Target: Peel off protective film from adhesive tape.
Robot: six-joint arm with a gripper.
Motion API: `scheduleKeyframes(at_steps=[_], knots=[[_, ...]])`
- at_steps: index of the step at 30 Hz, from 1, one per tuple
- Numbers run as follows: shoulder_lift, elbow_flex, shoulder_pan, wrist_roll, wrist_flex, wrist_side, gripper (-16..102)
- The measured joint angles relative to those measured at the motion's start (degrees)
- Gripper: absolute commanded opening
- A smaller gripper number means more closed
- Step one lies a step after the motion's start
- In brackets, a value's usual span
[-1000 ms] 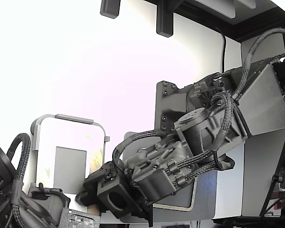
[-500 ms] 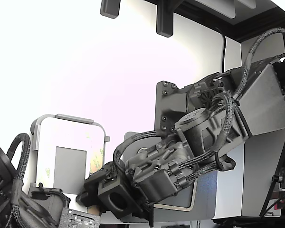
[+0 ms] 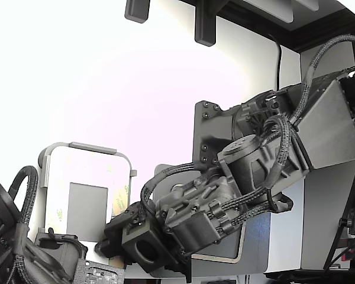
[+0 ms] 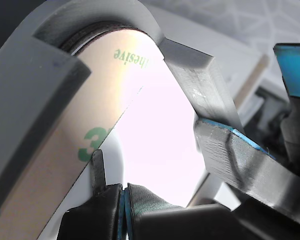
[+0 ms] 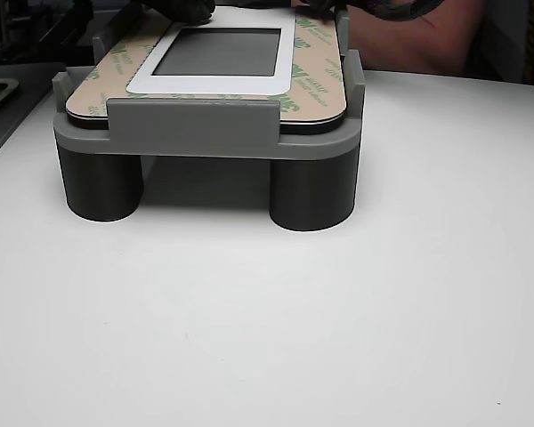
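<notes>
- The protective film [image 5: 316, 84], a tan band with green print, lies flat on top of a grey fixture [image 5: 191, 133], running round a white frame [image 5: 215, 82] that encloses a dark grey panel [image 5: 218, 52]
- In the other view its long axis runs away from the camera; its near short edge sits just behind the fixture's front lip
- The fixture stands on round legs on a white table [image 5: 267, 320], with wide bare table in front and to that view's right
- The gripper [image 4: 155, 165] sits at a rounded corner of the film [image 4: 55, 165], close to the fixture's raised wall [image 4: 202, 82]
- Its blue-padded fingers [image 4: 230, 150] are closed together, gripping nothing visible
- Only the wrist view shows this corner up close; the exterior view shows the arm [image 3: 225, 195] low beside the fixture, with the film broadly visible around the grey panel; the adhesive tape cannot be made out
</notes>
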Motion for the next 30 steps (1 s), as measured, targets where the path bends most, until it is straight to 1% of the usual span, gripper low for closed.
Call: scheduleKeyframes(at_steps=[30], knots=[[-0.8, -0.9, -0.1, 0.2, 0.5, 0.0, -10]])
